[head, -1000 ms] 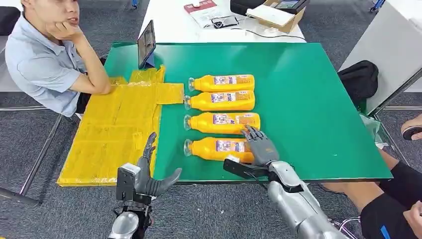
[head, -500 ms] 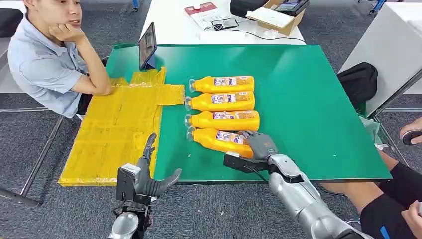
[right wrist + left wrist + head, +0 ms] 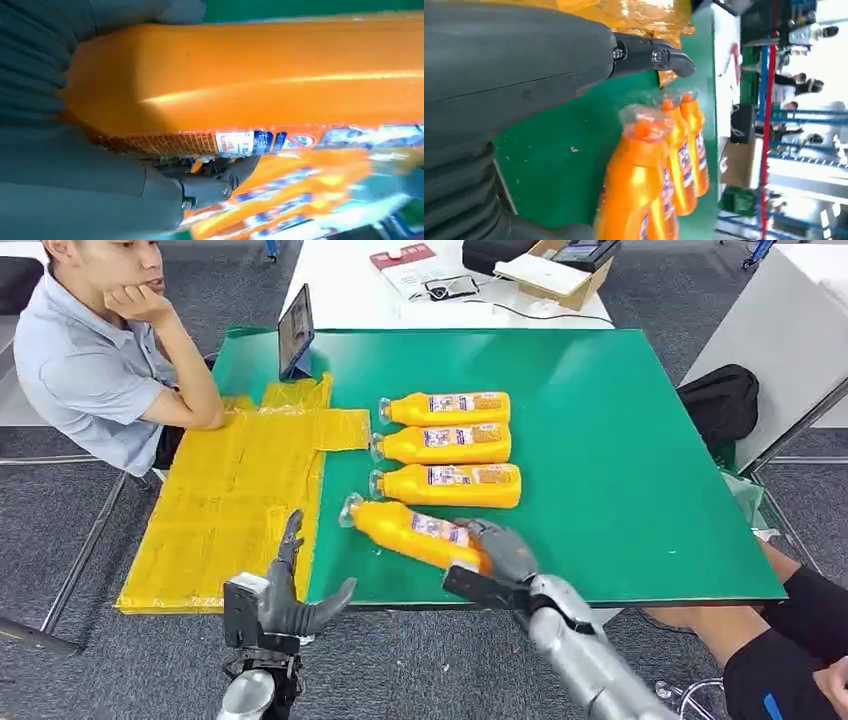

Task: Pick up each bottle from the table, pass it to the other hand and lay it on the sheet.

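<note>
The right hand (image 3: pixel 503 552) grips the base end of the nearest bottle (image 3: pixel 412 530), fingers wrapped round the body; the cap end angles out ahead of the hand and toward the left hand (image 3: pixel 285 595). Whether the bottle is clear of the tabletop (image 3: pixel 620 440) cannot be told. The left hand is open and empty, fingers spread, at the tabletop's near edge just beside the yellow sheet (image 3: pixel 230 510). Three further bottles (image 3: pixel 445 445) lie in a row just beyond the right hand.

Risks, as judged:
- The grip sits at one end, so the long free end may droop or twist out during the lift.
- The smooth plastic may slip at the hand-over if the right hand releases before the left has closed.
- Swinging the cap end across may knock the neighbouring bottle (image 3: pixel 447 485), which lies close.
</note>
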`<state>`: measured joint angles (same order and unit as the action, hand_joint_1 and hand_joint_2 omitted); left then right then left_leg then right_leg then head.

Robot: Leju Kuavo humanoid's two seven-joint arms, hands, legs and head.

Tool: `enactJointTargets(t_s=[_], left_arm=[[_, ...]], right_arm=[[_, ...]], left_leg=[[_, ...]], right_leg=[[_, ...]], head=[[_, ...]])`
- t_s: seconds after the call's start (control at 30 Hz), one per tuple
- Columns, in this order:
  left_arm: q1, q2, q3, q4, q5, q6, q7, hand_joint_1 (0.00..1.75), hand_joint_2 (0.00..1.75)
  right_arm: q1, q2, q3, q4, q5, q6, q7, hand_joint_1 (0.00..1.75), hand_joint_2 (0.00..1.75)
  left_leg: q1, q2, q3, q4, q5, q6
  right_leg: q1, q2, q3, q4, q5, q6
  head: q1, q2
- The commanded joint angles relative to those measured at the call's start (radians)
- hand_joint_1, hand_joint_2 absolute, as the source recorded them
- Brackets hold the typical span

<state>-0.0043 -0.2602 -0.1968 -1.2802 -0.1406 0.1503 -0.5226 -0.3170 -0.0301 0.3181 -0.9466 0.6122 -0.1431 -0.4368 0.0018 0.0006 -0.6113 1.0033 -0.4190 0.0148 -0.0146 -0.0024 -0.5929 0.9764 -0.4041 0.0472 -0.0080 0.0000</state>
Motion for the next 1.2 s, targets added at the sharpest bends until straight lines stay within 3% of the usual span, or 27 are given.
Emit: enactJointTargets(t_s=[0.03,0.1,0.27,0.37,0.5,0.93,1.2], left_arm=[[0.013,-0.013,0.014,-0.024,0.18,-0.055,0.016,0.0,1.75],[0.012,-0.005,-0.002,-0.039,0.224,-0.092,0.042,0.0,1.75],[0.036,0.043,-0.098,-0.047,0.223,-0.202,0.065,0.0,1.75],[0.041,0.053,-0.125,-0.062,0.217,-0.238,0.059,0.0,1.75],[0.044,0.066,-0.144,-0.115,0.321,-0.396,0.093,0.0,1.75],[0.013,0.052,-0.148,-0.152,0.343,-0.373,0.116,0.0,1.75],[-0.005,0.069,-0.164,-0.145,0.342,-0.387,0.127,0.0,1.75]], right_arm=[[0.179,0.14,-0.166,-0.384,-0.164,-0.104,-0.043,1.75,1.75],[0.201,0.188,-0.214,-0.447,-0.25,-0.151,-0.069,1.75,1.75],[0.232,0.209,-0.213,-0.467,-0.298,-0.167,-0.094,1.75,1.75],[0.223,0.2,-0.173,-0.414,-0.273,-0.15,-0.103,1.75,1.75],[0.199,0.184,-0.05,-0.28,-0.121,-0.147,-0.116,1.75,1.75],[0.227,0.19,0.179,-0.159,0.038,-0.244,-0.178,1.75,1.75],[0.195,0.177,0.205,-0.087,0.035,-0.243,-0.168,1.75,1.75]], left_leg=[[0.0,-0.001,-0.003,0.0,0.0,-0.001],[0.0,-0.001,-0.003,0.001,-0.002,-0.001],[0.0,-0.002,-0.002,0.0,-0.002,-0.001],[0.0,-0.002,-0.001,-0.001,-0.002,-0.001],[0.0,0.0,-0.002,-0.001,-0.002,-0.001],[0.001,-0.001,-0.001,-0.002,-0.001,-0.001],[0.001,-0.002,-0.002,-0.001,-0.001,-0.001]], right_leg=[[0.0,0.0,-0.003,0.001,-0.001,-0.001],[0.0,0.0,-0.002,0.001,-0.002,-0.002],[0.0,-0.001,-0.002,0.001,-0.003,-0.002],[0.0,0.0,-0.001,-0.001,-0.002,-0.002],[0.0,0.002,-0.002,-0.001,-0.002,-0.002],[0.001,0.001,-0.001,-0.002,-0.002,-0.002],[0.001,-0.001,-0.001,-0.002,-0.002,-0.002]], head=[[0.0,0.0],[0.0,0.0],[0.001,0.0],[0.001,0.0],[0.0,0.0],[0.001,0.0],[0.001,0.0]])
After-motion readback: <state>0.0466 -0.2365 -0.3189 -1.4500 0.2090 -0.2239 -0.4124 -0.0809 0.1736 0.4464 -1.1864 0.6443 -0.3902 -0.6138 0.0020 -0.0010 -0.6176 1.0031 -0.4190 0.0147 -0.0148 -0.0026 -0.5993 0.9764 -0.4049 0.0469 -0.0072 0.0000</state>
